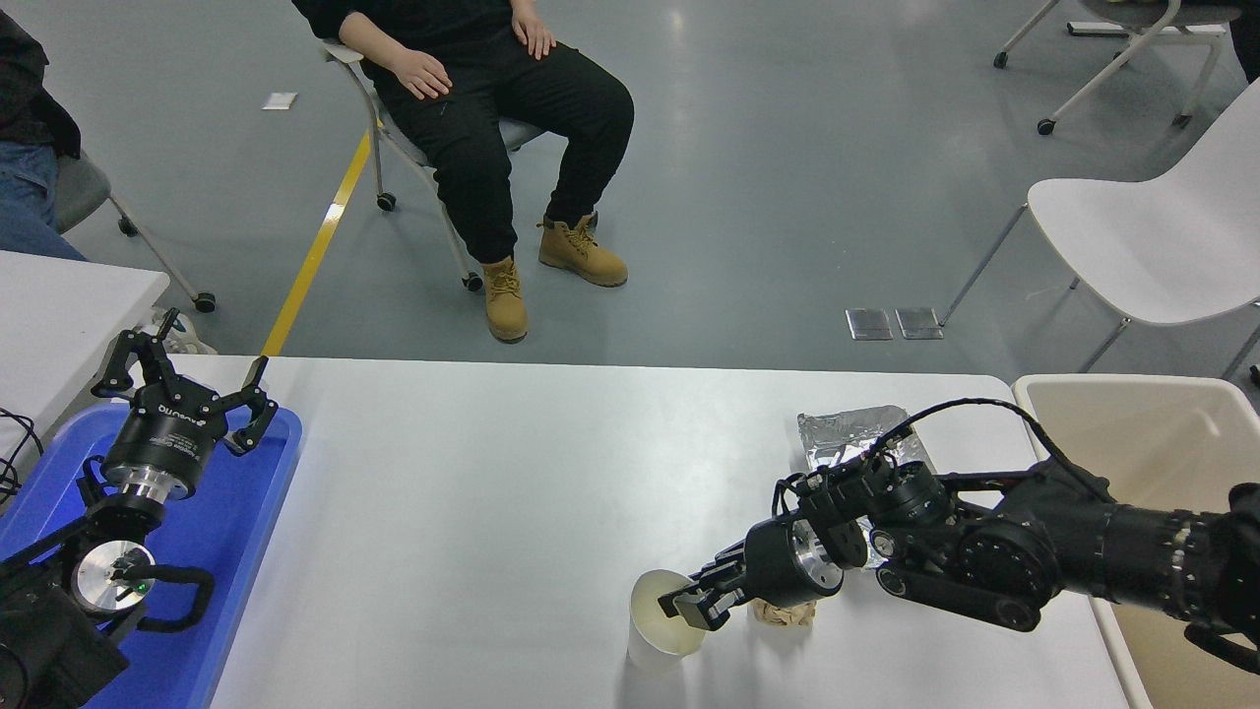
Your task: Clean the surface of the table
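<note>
White lettering is seen on the black body of the left gripper (177,389), at the lower left of the frame above the blue tray (246,512). It is small and cannot be read with certainty. No other text, label, number or sign can be made out anywhere in the frame.
</note>
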Robot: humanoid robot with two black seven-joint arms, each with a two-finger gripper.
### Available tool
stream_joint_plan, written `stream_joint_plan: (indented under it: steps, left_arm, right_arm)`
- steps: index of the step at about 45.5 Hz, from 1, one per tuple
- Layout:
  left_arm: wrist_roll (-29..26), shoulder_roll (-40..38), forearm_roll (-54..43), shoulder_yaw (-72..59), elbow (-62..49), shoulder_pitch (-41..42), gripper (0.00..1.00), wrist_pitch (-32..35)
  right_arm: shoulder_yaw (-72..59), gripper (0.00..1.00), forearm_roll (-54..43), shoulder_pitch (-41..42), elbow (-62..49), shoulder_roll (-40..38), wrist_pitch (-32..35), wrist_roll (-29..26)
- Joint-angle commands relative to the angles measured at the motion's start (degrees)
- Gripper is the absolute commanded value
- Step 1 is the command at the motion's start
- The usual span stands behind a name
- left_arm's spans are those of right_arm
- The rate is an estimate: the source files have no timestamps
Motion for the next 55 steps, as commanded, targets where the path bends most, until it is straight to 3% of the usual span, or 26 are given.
stream_joint_plan:
  steps: [1, 19, 31, 43, 55]
  left_arm:
    - [-0.01, -0.03, 0.0, 0.0, 0.0, 0.0, 1.0, 0.0]
    - [-0.02, -0.03, 0.0, 0.0, 0.0, 0.0, 1.0, 0.0]
    - [-0.02, 0.06, 0.0, 0.0, 0.0, 0.0, 1.0, 0.0]
    - [-0.02, -0.03, 0.0, 0.0, 0.0, 0.0, 1.0, 0.0]
    - [-0.02, -0.03, 0.0, 0.0, 0.0, 0.0, 1.0, 0.0]
  right_arm:
    - [0.25, 0.0, -0.06, 0.06, -0.22, 0.07, -0.01, 0.09]
    - [13.69, 0.0, 4.59, 5.34, -4.17, -2.47, -0.01, 0.18]
    - [18.62, 0.0, 17.41, 6.13, -23.75, -6.17, -0.36, 0.26]
    - [17.04, 0.0, 38.85, 6.48, -45.73, -6.78, 0.08, 0.18]
    - [14.84, 0.0, 52.66, 5.25, -59.01, -8.54, 0.08, 0.0]
